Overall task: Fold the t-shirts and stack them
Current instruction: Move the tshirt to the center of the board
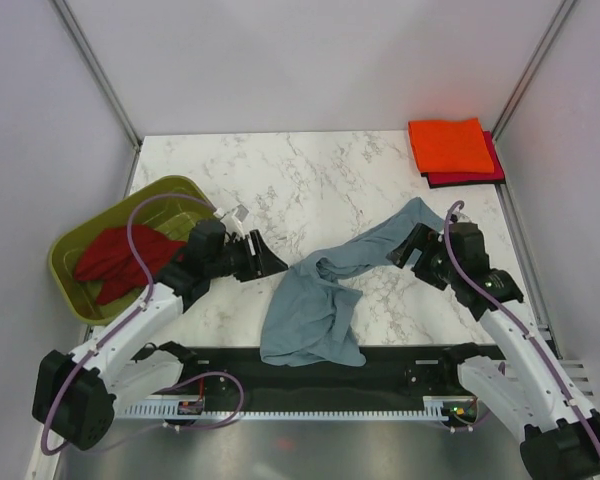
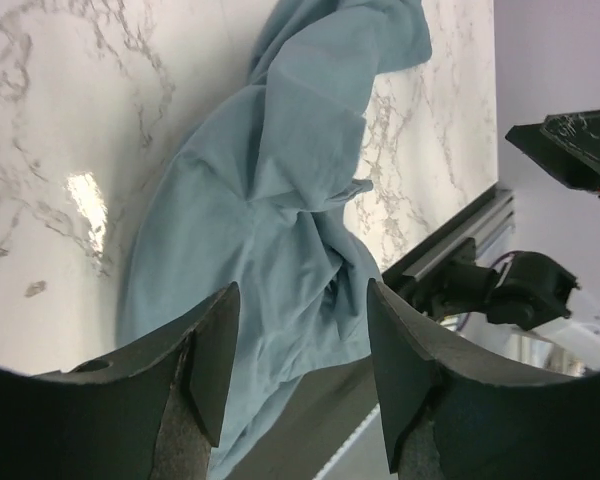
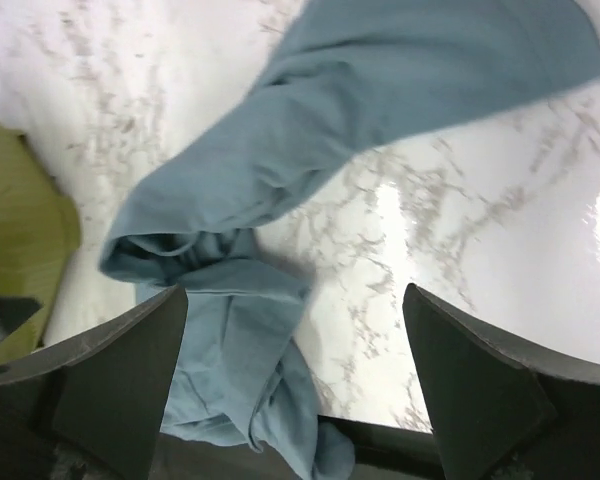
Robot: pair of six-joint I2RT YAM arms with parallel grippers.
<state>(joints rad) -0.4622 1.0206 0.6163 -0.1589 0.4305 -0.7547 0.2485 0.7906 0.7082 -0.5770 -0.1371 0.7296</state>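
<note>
A slate blue-grey t-shirt lies crumpled across the middle of the marble table, one end reaching toward the right arm and the other hanging over the near edge; it also shows in the left wrist view and the right wrist view. My left gripper is open and empty just left of it. My right gripper is open and empty at its far right end. A folded bright orange t-shirt lies on a folded magenta-red one at the back right. A dark red t-shirt sits in the tub.
An olive-green plastic tub stands at the left edge of the table. A black strip runs along the near edge between the arm bases. Grey walls close in the sides and back.
</note>
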